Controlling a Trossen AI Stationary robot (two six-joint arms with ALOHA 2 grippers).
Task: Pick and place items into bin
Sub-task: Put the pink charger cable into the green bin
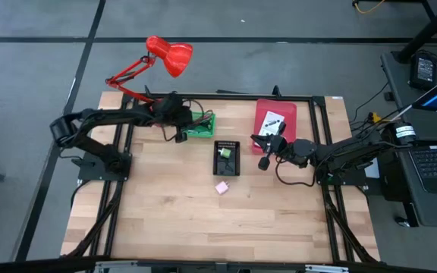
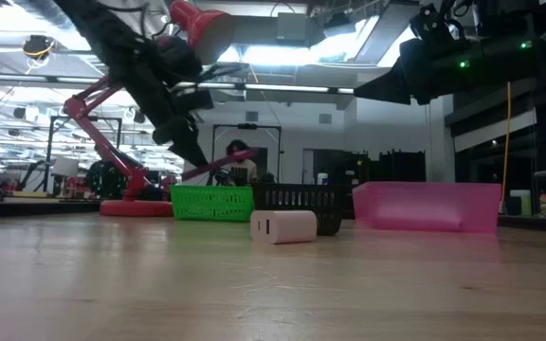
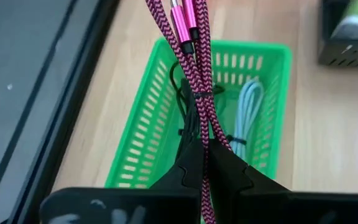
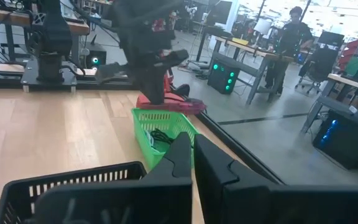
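Note:
My left gripper is shut on a maroon braided cord and slants down over a green basket, which stands near the far edge of the table, just left of the middle. A black cord and a pale blue cord lie in that basket. A pink cube rests on the bare wood near the table's middle. My right gripper is shut on nothing and points level, right of a black basket. My left gripper pinches several strands of the maroon cord between its two fingers, slanting down from the table's left. The strands run on past the fingertips, the pink plugs at their far end. The cord is lifted clear above the green basket.
A pink bin at the far right holds a white packet. The black basket holds a yellow-green item. A red desk lamp stands on the table near its far left corner. Bare wood spreads along the near half of the table.

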